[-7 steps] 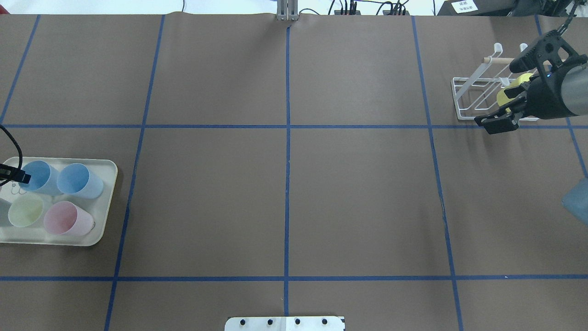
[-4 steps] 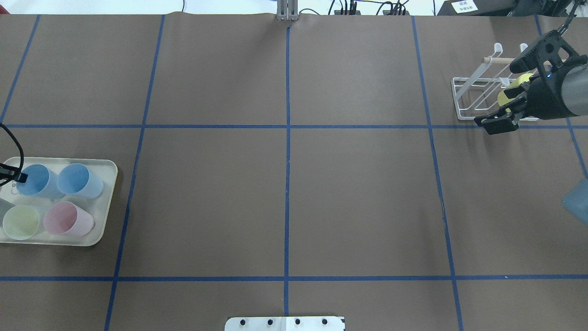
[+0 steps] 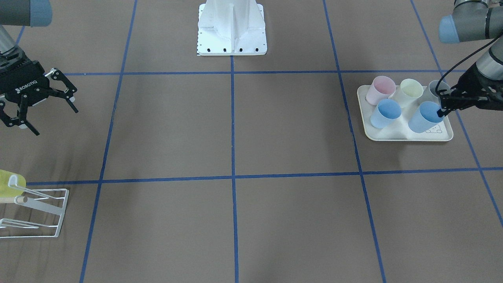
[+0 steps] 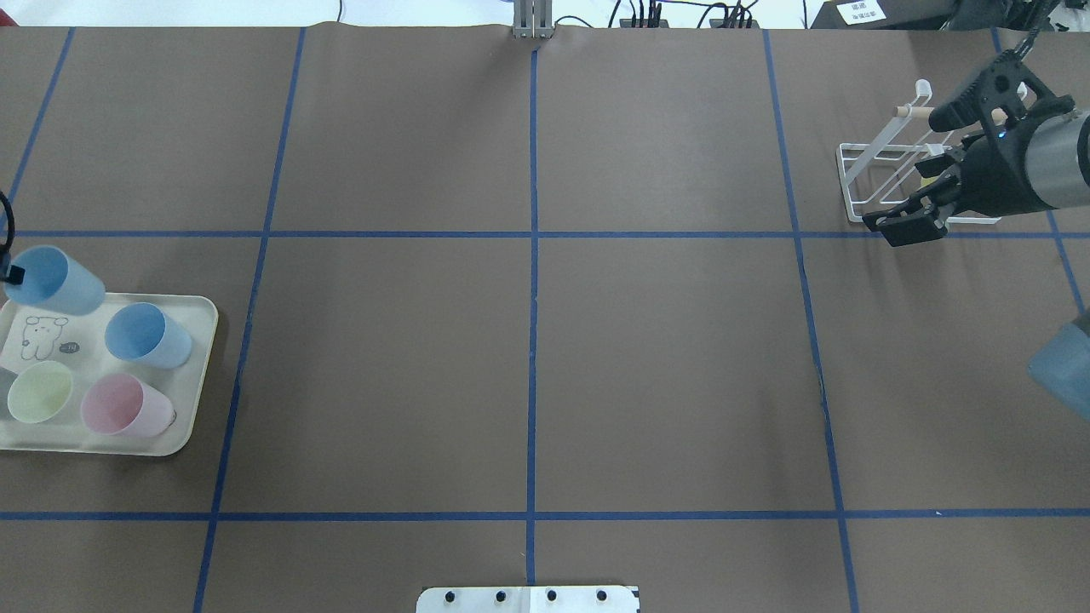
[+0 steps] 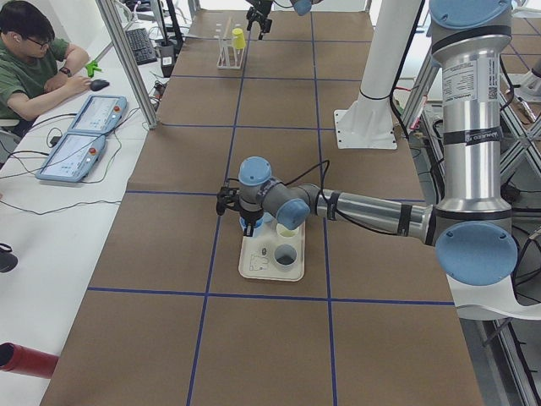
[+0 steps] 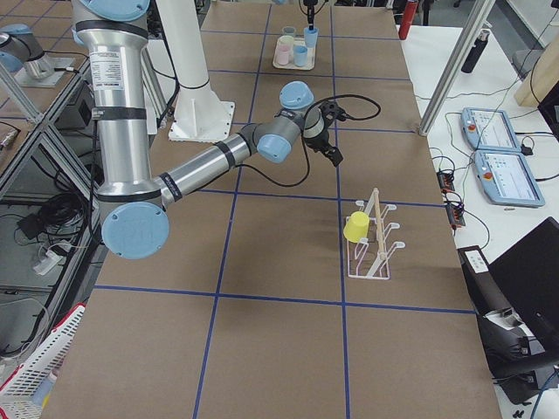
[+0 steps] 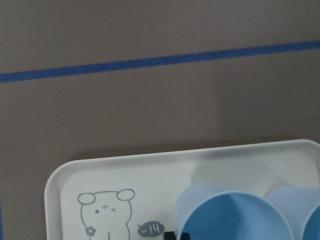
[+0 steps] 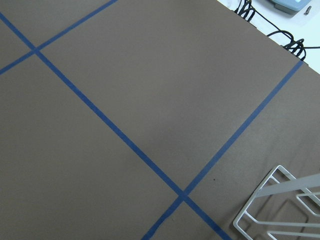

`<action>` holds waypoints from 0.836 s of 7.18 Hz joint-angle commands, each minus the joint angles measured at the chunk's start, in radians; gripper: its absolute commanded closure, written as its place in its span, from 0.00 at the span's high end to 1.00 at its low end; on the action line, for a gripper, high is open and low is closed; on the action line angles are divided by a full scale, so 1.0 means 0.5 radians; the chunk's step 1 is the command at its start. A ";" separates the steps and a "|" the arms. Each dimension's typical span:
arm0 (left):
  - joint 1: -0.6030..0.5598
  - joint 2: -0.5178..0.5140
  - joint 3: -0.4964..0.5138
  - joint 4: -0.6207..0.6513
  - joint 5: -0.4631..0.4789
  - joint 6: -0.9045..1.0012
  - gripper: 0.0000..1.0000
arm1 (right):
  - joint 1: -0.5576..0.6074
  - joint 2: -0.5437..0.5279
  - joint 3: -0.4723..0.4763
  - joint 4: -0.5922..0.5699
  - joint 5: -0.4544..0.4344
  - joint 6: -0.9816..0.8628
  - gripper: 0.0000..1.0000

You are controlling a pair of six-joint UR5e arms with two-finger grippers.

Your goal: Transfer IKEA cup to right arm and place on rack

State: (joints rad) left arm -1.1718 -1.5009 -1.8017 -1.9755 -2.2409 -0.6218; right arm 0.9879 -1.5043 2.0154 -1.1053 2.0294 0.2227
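A blue IKEA cup [image 4: 53, 281] hangs tilted above the far end of the cream tray [image 4: 111, 448], with my left gripper [image 4: 12, 274] shut on its rim. The front view also shows this cup [image 3: 424, 118] and the left gripper [image 3: 442, 111]. The left wrist view has the cup [image 7: 235, 212] to the right of the tray's bunny drawing. My right gripper [image 3: 56, 122] stands open and empty near the white wire rack [image 3: 39, 214]. From overhead the right gripper [image 4: 908, 174] partly covers the rack [image 4: 877, 166]. A yellow cup [image 6: 356, 229] sits on the rack [image 6: 374, 249].
On the tray stand another blue cup [image 4: 146, 335], a pale green cup [image 4: 38, 392] and a pink cup [image 4: 119, 405], with a grey one at the view's edge. The robot's white base [image 3: 232, 27] is mid-table. A person [image 5: 34, 59] sits at a side desk.
My left gripper has lifted the blue cup off the tray and toward the far side, uncovering the bunny drawing. The right gripper, still open, has shifted slightly left at the rack.
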 commanded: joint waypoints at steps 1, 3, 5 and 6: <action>-0.129 -0.215 -0.209 0.500 -0.037 -0.008 0.00 | -0.037 0.106 -0.036 0.008 -0.003 -0.043 1.00; -0.184 -0.400 -0.281 0.641 -0.407 -0.377 0.00 | -0.052 0.427 -0.085 -0.004 -0.006 -0.038 0.99; -0.184 -0.623 -0.284 0.613 -0.634 -0.946 0.00 | -0.125 0.581 -0.140 0.008 -0.009 -0.034 0.99; -0.184 -0.743 -0.281 0.601 -0.736 -1.217 0.00 | -0.150 0.609 -0.147 0.011 -0.015 -0.034 0.99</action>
State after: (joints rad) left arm -1.2632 -1.7971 -1.9418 -1.6688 -2.5413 -1.0524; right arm 0.9296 -1.2337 1.9537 -1.1019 2.0254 0.2052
